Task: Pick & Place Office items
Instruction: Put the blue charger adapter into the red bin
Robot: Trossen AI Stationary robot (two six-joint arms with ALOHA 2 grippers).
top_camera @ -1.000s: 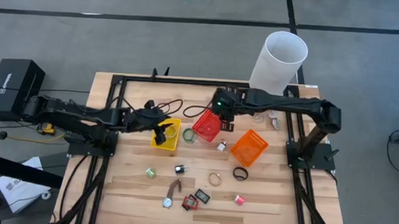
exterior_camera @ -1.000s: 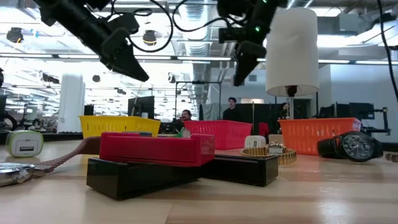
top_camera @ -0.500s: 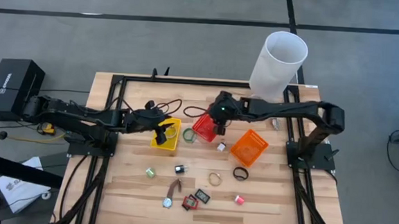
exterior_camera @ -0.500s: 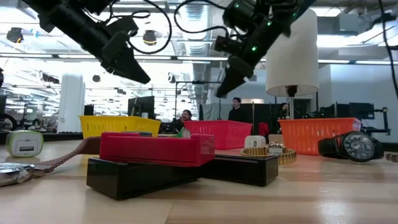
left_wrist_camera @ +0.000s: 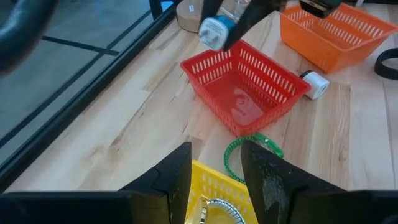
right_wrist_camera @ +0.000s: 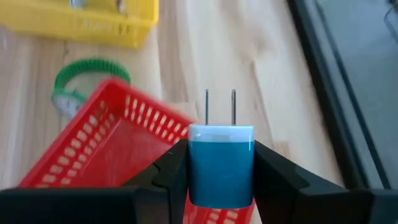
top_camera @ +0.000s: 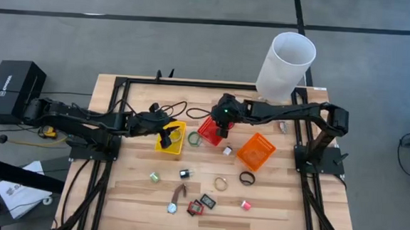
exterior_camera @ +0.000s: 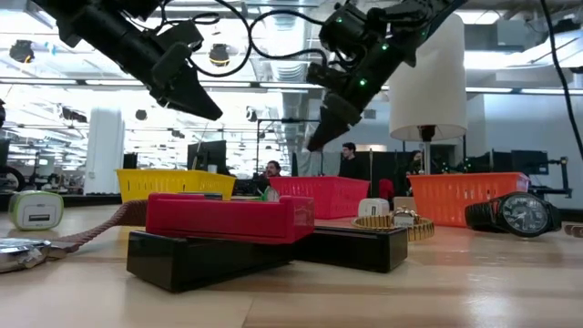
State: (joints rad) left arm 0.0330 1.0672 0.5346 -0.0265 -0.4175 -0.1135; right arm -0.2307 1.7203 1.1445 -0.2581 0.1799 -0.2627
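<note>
Item one: my right gripper (right_wrist_camera: pixel 221 168), mid-frame in the high view, clamped on a small blue and white plug adapter (right_wrist_camera: pixel 221 163) with two metal prongs. It hangs over the red mesh basket (top_camera: pixel 211 130), above the table (top_camera: pixel 271 197).

Item two: my left gripper (left_wrist_camera: pixel 214 171), left of centre in the high view, fingers a narrow gap apart and carrying nothing, over the yellow mesh basket (top_camera: pixel 170 138). A pale ring (left_wrist_camera: pixel 219 210) lies inside that basket.

Item three: green plastic ring (top_camera: pixel 194 138), flat on the table between the yellow and red baskets.

Item four: orange mesh basket (top_camera: pixel 255 151), right of centre, with a small white block (top_camera: pixel 227 150) just beside it on its left.

Item five: loose pieces in the lower middle of the high view: black ring (top_camera: pixel 247 178), gold ring (top_camera: pixel 220 183), small green bit (top_camera: pixel 155 177), brown strap piece (top_camera: pixel 179 192), two red-black squares (top_camera: pixel 195 208), pink bit (top_camera: pixel 246 204).

Item six: tall white cylinder (top_camera: pixel 286 63), upper right, at the table's far edge.
</note>
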